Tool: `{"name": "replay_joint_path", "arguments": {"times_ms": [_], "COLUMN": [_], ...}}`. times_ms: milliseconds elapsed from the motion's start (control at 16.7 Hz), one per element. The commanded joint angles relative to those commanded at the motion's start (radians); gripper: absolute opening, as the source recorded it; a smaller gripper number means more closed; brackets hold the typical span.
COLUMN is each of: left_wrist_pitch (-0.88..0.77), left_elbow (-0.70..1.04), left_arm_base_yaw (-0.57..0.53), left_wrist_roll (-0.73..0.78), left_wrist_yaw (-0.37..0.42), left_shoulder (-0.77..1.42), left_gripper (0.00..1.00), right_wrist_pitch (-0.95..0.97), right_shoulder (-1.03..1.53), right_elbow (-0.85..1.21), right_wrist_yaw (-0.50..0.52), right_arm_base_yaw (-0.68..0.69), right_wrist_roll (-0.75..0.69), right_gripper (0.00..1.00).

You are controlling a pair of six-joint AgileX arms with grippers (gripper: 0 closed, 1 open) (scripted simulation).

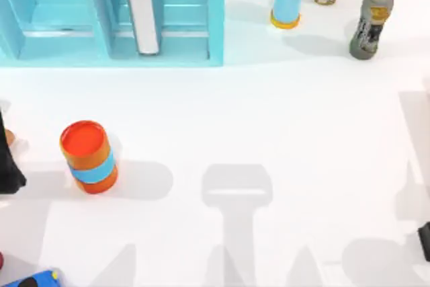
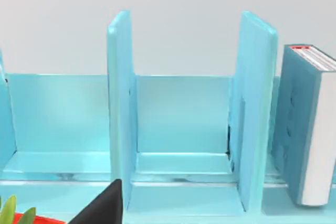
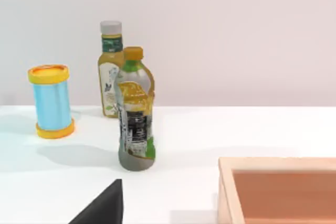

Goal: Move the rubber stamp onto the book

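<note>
Dark left gripper [image 2: 102, 205] fingertip nearest, wedge-shaped; its opening cannot be told. Beyond it, glossy light-blue shelf unit [image 2: 178, 124] with upright dividers; book [image 2: 310, 124], teal cover, white pages, stands upright in the adjoining bay.

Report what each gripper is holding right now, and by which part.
It cannot be told. The left gripper sits at the table's left edge, the right gripper at its right edge. No object is seen held by either.
</note>
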Motion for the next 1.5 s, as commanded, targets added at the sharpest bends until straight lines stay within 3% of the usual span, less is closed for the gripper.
{"name": "replay_joint_path", "arguments": {"times_ms": [960,1200,1500], "left_wrist_pitch": [0.898,1.024,1.054], "left_elbow": [0.601,0.685,0.705], "left_arm_base_yaw": [-0.334,-0.376,-0.384], "left_wrist_roll": [-0.018,-0.018,-0.018], "left_wrist_yaw": [-0.279,-0.322,-0.333], "left_shoulder": [1.649,1.863,1.911], "left_gripper": [1.0,1.0,1.0], "right_wrist_pitch": [0.0,0.0,0.0], "right_shoulder": [0.0,0.0,0.0], "right_elbow": [0.0,0.0,0.0], "right_wrist_yaw": [0.0,0.0,0.0], "right_arm_base_yaw": [0.0,0.0,0.0], "right_wrist_roll": [0.0,0.0,0.0], "right_gripper": [1.0,1.0,1.0]}}
